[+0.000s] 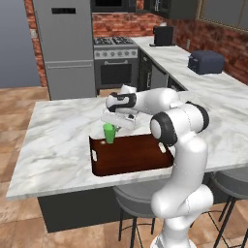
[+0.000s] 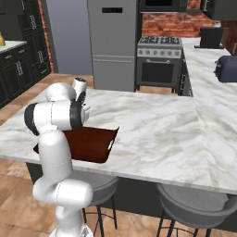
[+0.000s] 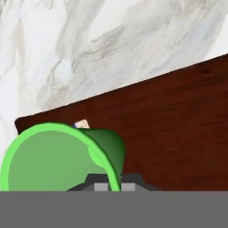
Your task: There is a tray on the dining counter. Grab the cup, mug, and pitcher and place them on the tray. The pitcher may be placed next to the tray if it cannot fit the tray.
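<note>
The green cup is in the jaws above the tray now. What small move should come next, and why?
Probably lower the cup a little until it rests on the tray, then open the jaws. The gripper is shut on the cup's rim, and the cup is at the tray's far left corner, inside its edge; whether it already touches the wood cannot be told.

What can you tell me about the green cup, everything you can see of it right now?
The cup is a small bright green tapered tumbler with no handle, plastic-looking, open-topped and apparently empty in the hand view. It stands roughly upright over the far left corner of the dark wooden tray on the marble dining counter. The claw is shut on its rim, one finger inside and one outside. Whether its base touches the tray yet is unclear.
</note>
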